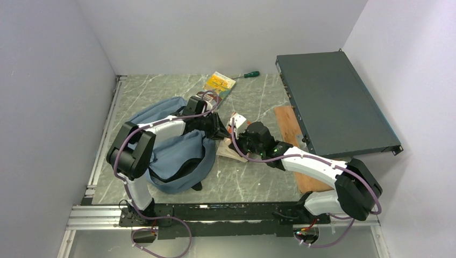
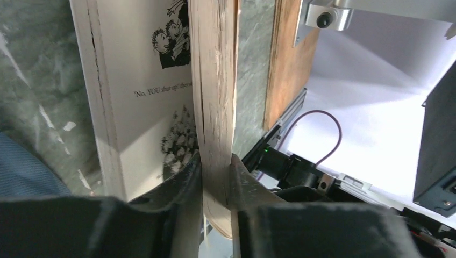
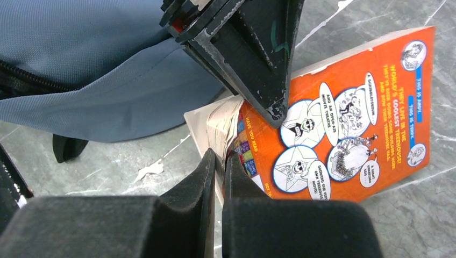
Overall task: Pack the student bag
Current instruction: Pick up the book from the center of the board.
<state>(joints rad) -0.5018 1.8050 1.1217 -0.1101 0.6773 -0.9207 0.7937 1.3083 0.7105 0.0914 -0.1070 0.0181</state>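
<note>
paperback [image 3: 344, 118] held from two sides

my left gripper [image 2: 216, 167] is closed onto a thick block of pages of the open book, a finger pressed against each side. my right gripper [image 3: 219, 160] is nearly fully closed, pinching a thin edge at a corner of the orange cover. the student bag [image 1: 175, 156] lies slumped on the worktop [image 1: 258, 183], just left of the book.

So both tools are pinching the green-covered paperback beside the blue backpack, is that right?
Not quite: the paperback has an orange cover, not green, as the right wrist view shows. The left tool and the right tool do both pinch it beside the blue backpack.
</note>
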